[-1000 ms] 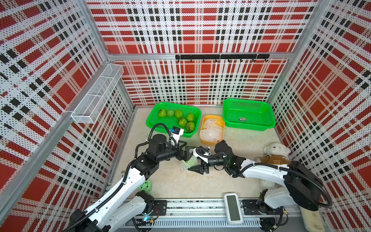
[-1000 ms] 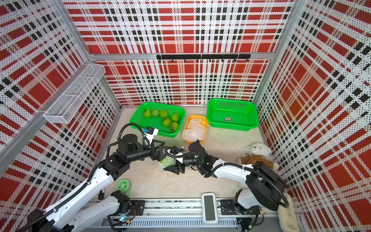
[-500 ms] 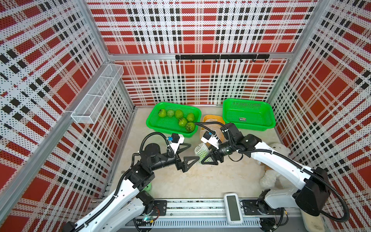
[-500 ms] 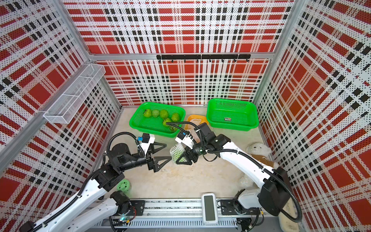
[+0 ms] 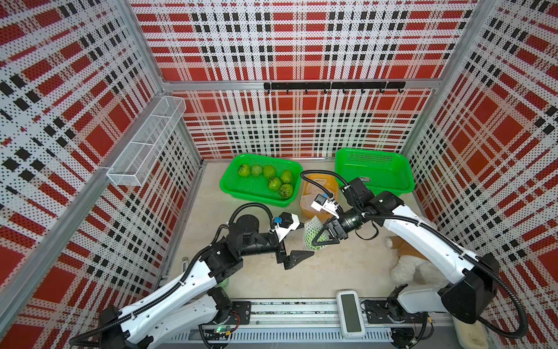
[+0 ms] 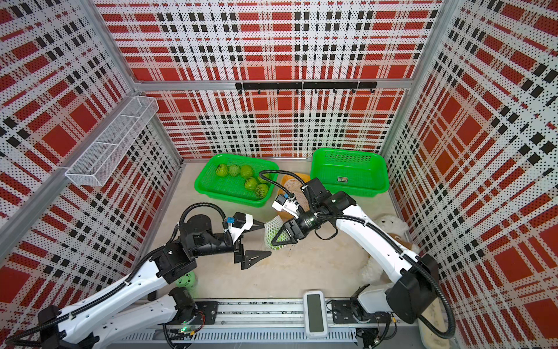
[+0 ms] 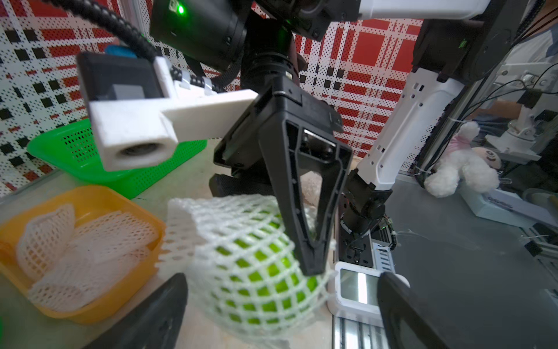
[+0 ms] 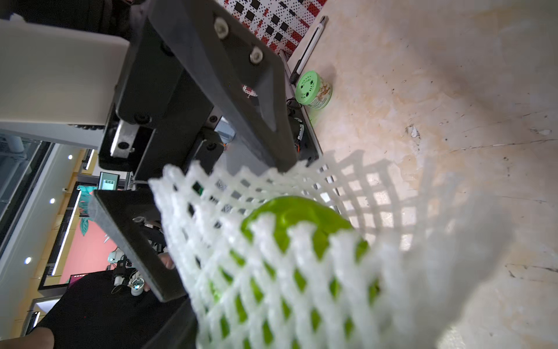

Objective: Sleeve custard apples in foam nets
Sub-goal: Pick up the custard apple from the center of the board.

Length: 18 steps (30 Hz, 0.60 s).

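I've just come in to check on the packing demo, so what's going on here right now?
The right claw is clamped on a custard apple that sits in a white foam net, near the middle of the table. The left claw stands wide open right beside it, gripping nothing. Six bare custard apples wait in a green basket at the back, and spare nets lie in the orange tub.

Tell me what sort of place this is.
Probably a lab robot test booth: red-plaid perforated panel walls enclose a beige stone-look tabletop, with two white robot arms mounted on a metal rail.
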{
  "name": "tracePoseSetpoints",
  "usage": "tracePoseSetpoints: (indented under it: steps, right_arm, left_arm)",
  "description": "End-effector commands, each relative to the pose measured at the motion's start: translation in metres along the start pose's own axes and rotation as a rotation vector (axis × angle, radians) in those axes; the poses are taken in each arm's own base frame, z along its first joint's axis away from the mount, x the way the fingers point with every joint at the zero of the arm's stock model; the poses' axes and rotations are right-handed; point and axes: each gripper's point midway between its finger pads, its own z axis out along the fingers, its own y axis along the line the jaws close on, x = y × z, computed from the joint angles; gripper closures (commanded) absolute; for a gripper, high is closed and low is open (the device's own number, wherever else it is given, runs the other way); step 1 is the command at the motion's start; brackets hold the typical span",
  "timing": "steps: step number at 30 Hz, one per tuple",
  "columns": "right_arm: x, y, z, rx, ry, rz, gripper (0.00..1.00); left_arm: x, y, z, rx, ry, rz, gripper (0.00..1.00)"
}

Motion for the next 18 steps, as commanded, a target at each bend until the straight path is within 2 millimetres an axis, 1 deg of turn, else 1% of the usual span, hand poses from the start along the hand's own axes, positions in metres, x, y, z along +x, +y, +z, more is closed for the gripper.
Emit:
tracePoseSetpoints:
  steps: [1,4,9,13,18]
  right_arm:
    - [0.011,0.02,-0.003,-0.063,0.007,-0.027,0.57]
    - [0.014,0.023,-0.002,-0.077,0.016,-0.033,0.57]
    - [0.012,0.025,-0.002,-0.08,0.018,-0.045,0.57]
    - [0.005,0.026,-0.003,-0.077,0.014,-0.051,0.58]
    - [-0.003,0.029,-0.003,-0.09,0.011,-0.053,0.59]
  left_arm:
    - [-0.016,0.001,-0.003,-0.018,-0.02,0.104,0.01]
    - [-0.02,-0.005,-0.004,0.012,-0.027,0.129,0.01]
    - [-0.023,-0.025,0.0,0.153,-0.007,0.105,0.01]
    - [-0.012,-0.033,0.005,0.207,0.079,0.06,0.0]
    - [-0.004,-0.029,0.004,0.147,0.112,0.063,0.01]
